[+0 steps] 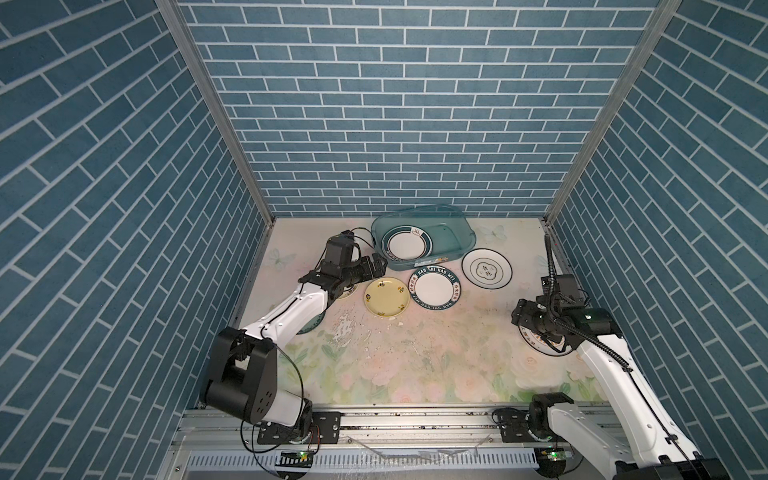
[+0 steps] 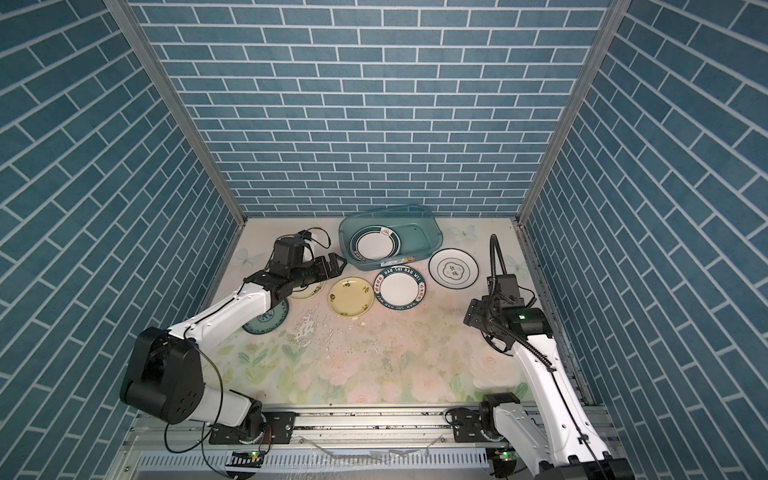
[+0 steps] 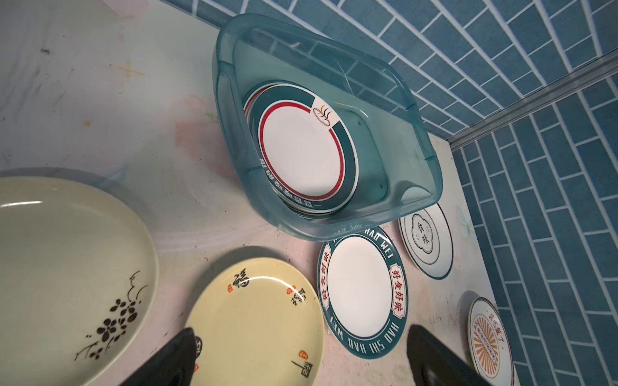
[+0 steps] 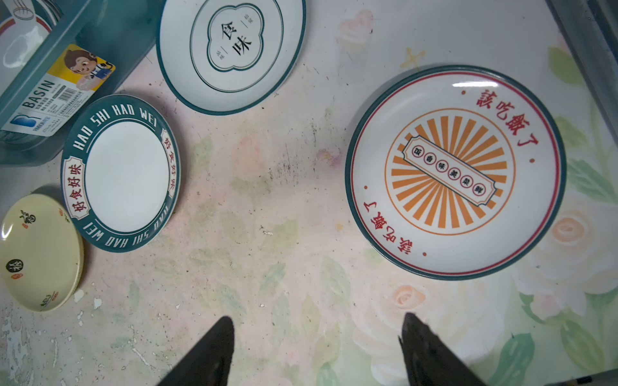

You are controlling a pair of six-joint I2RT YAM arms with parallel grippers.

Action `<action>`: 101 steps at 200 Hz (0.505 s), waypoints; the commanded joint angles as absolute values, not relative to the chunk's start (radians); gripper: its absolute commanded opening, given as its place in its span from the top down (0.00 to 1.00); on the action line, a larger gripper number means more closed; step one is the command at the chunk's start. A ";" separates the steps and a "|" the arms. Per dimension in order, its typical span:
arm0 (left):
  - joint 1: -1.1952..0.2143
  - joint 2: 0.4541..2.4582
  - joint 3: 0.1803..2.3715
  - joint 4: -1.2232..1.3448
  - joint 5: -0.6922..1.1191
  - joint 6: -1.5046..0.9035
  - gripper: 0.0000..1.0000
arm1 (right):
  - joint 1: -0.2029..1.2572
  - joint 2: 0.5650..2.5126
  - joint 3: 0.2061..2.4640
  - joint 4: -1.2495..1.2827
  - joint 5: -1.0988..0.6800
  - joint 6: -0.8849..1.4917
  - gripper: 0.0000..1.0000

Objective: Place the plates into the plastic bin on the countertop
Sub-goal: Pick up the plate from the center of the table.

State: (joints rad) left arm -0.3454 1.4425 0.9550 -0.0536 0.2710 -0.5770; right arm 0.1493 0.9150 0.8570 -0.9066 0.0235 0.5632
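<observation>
bin (image 4: 26, 152) BASIN, plate (image 4: 120, 173) HAO SHI HAO WEI

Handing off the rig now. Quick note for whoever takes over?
Left end effector: open, empty, beside the plastic bin.
Right end effector: open, empty, above the countertop by the sunburst plate.
Done: a stack of at least two plates in the bin.
To do: six on the countertop: HAO SHI HAO WEI plate, clover plate, calligraphy plate, floral plate, teal patterned plate, sunburst plate.
</observation>
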 commanded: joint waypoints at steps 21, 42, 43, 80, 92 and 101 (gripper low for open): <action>-0.369 1.355 0.777 0.130 0.313 -0.646 0.00 | 0.089 0.943 0.819 -0.908 -0.046 0.600 0.21; -0.425 1.350 0.749 0.160 0.304 -0.638 0.00 | 0.043 0.945 0.790 -0.897 -0.061 0.607 0.22; -0.427 1.351 0.748 0.162 0.304 -0.637 0.00 | 0.039 0.944 0.789 -0.896 -0.064 0.607 0.22; -0.453 1.364 0.726 0.194 0.326 -0.641 0.00 | -0.048 0.919 0.726 -0.863 -0.174 0.603 0.22; -0.454 1.367 0.709 0.214 0.335 -0.651 0.00 | -0.069 0.915 0.712 -0.866 -0.196 0.601 0.22; -0.455 1.370 0.702 0.219 0.339 -0.653 0.01 | -0.083 0.908 0.701 -0.871 -0.202 0.601 0.22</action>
